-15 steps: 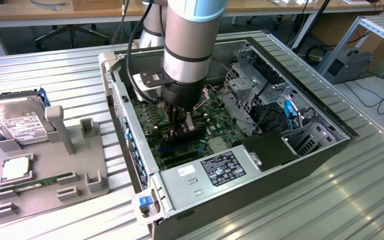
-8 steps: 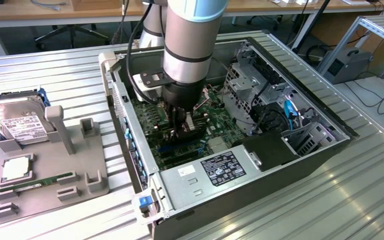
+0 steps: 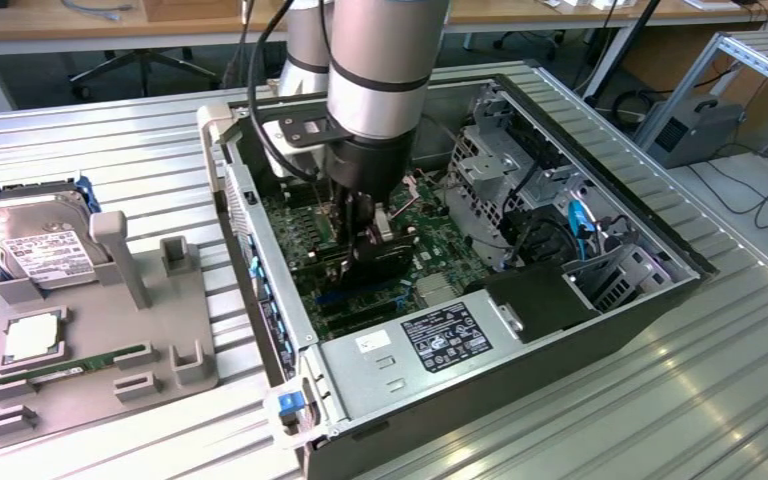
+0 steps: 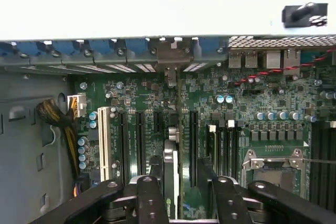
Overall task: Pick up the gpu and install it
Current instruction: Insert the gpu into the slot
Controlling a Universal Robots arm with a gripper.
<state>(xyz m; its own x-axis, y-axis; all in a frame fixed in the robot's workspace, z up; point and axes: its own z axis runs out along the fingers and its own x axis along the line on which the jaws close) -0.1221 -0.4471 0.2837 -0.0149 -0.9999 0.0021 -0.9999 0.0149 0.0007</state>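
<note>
In the exterior view the arm reaches straight down into the open computer case, which lies on its side on the slatted metal table. The gripper hangs low over the green motherboard, with the gpu directly under it: a dark card standing on its edge among the expansion slots, its long axis running from the middle of the board toward the case's rear wall on the exterior view's left. How far apart the fingers stand cannot be judged from this angle. On the exterior view's left a grey parts holder carries the silver hard drive and a narrow green RAM stick. In the wrist view the gripper looks down along the card, and its two dark fingers are spread wide, one on each side of the gpu with board showing between each finger and the card, so nothing is pinched. The gpu is seen edge-on as a thin pale strip sitting in a black slot region of the motherboard, its long axis pointing straight at the row of rear bracket openings, where its metal end bracket meets the case wall.
</note>
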